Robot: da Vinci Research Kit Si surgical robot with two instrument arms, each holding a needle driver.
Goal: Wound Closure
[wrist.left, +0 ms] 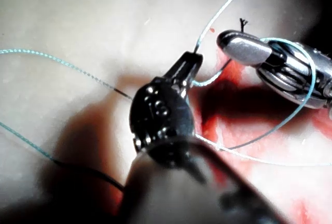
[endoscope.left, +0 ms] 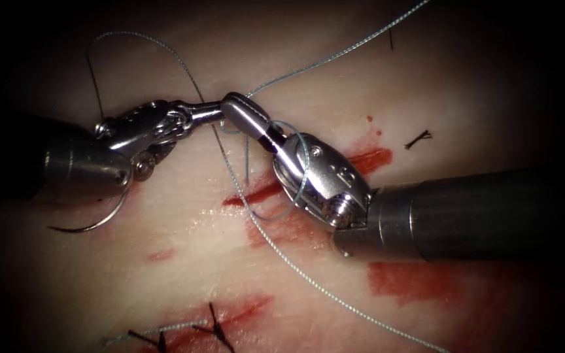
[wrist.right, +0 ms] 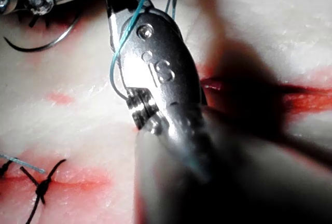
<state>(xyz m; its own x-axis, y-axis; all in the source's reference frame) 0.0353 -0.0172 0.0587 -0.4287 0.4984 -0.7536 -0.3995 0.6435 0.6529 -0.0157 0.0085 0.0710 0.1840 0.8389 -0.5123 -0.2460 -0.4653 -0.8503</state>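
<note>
Left gripper is clamped on the thread, tips together, just beside the right gripper. Right gripper's jaws are together, with a loop of thread wrapped round them; whether they pinch any thread I cannot tell. The needle lies loose on the tissue, left of the cut, under the left tool's wrist; neither tool holds it and it sits out of the tissue.

Risks, as I judge them: the loop round the right gripper is slack and could slide off over the tips if either tool shifts. The free needle lies near the left shaft and could get dragged by its thread or snag the tissue. Crossing strands near the tips could tangle.

Left wrist view shows the left gripper pinching the strand right at its tip and the loop circling the right gripper clearly. Right wrist view shows the loop against the right tool's body, the needle, and a finished stitch nearer.
</note>
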